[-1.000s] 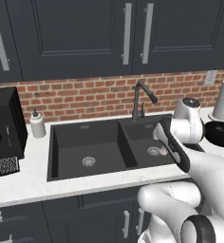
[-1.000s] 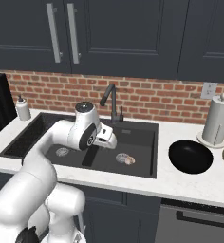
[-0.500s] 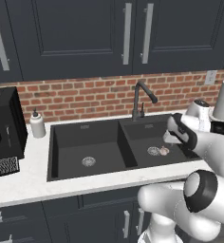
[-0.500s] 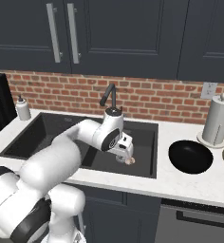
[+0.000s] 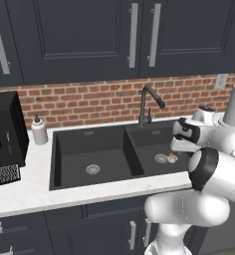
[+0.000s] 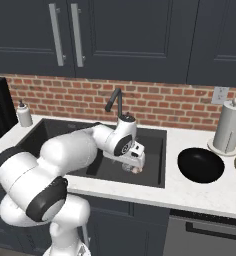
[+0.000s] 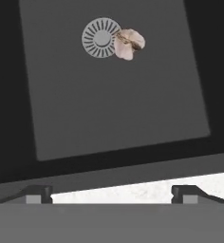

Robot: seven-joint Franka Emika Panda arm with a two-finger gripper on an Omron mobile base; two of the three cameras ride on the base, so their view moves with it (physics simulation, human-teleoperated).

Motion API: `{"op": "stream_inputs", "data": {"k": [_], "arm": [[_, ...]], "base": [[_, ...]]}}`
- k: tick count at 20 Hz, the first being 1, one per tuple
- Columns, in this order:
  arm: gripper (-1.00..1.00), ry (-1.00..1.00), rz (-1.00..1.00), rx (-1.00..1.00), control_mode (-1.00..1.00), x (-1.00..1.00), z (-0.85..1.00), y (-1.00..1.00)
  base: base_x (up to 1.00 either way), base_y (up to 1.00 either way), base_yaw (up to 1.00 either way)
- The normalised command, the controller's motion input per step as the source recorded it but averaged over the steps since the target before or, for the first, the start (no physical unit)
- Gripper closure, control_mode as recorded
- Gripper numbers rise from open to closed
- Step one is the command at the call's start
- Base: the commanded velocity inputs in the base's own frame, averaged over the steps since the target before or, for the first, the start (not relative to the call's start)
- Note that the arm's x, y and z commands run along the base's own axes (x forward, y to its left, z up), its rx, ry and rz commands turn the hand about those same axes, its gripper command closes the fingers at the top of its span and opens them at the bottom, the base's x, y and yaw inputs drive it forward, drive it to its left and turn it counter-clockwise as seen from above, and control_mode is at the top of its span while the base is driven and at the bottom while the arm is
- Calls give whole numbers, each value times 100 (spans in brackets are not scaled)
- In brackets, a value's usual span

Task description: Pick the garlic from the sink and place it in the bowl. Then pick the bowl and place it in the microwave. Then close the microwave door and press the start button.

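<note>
The hand [image 7: 112, 192] is open and empty. It should go down over the garlic [image 7: 128, 43], beside the drain [image 7: 101, 38], then squeeze gently.

The garlic [image 7: 128, 43] lies in the sink's [image 5: 69, 142] right basin, touching its drain [image 7: 100, 38]; the bowl [image 6: 200, 164] sits on the counter [image 6: 200, 192] to the right.

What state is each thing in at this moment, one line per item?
garlic: loose on the floor of the sink's right basin, beside the round drain, not held.
pincer: open, empty, above the right basin.
sink: left basin holds nothing but its drain.
bowl: upright on the counter right of the sink, empty.
faucet: no water running.
upper cabinet doors: closed.
</note>
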Motion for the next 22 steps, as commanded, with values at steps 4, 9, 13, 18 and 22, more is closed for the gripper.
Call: {"op": "stream_inputs", "data": {"k": [4, 9, 13, 18, 22], "arm": [[-100, 12, 0, 0, -100, 29, -41, -7], [-100, 4, 0, 0, -100, 31, -44, -1], [-100, 0, 0, 0, -100, 33, -25, -2], [-100, 0, 0, 0, -100, 36, -30, -15], [-100, 0, 0, 0, -100, 29, -28, -24]], "base": [[0, 0, 0], [0, 0, 0], [0, 0, 0], [0, 0, 0], [0, 0, 0]]}}
